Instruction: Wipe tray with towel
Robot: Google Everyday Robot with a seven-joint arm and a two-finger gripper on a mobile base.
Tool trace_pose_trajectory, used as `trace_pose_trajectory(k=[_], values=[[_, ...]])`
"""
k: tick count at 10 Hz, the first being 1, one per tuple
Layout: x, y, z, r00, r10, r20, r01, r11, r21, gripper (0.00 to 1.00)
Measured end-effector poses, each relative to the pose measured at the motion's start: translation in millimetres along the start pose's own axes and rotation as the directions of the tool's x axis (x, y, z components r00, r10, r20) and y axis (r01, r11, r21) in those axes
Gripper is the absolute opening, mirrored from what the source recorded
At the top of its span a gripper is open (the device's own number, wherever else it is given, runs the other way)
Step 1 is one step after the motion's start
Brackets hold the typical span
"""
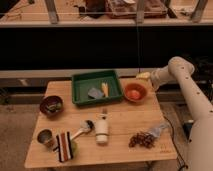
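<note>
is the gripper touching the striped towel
Apart. The camera view shows the gripper at the far right edge of the table, beside the orange bowl, while the striped towel lies at the front left corner.

orange bowl (135,93) | dark bowl (51,105) | white bottle (102,129) upright | grapes (142,139)

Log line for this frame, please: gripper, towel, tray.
gripper: at table's right rear edge, beside orange bowl | striped towel: front left, not held | green tray: two small items inside | wipe: not started
</note>
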Motion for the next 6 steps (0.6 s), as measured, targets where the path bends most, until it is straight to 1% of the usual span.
trace_pose_trajectory(k=[2,3,4,5,6], values=[[0,0,0,1.0,-0.001,-0.001,0.001,1.0,-0.002,0.8],[1,1,-1,1.0,-0.007,-0.005,0.007,1.0,-0.016,0.8],[0,1,-5,1.0,-0.024,-0.019,0.023,0.998,-0.051,0.8],[-4,6,-17,0.998,-0.043,-0.04,0.039,0.994,-0.097,0.8],[-12,17,-26,0.997,-0.057,-0.052,0.049,0.989,-0.138,0.8]])
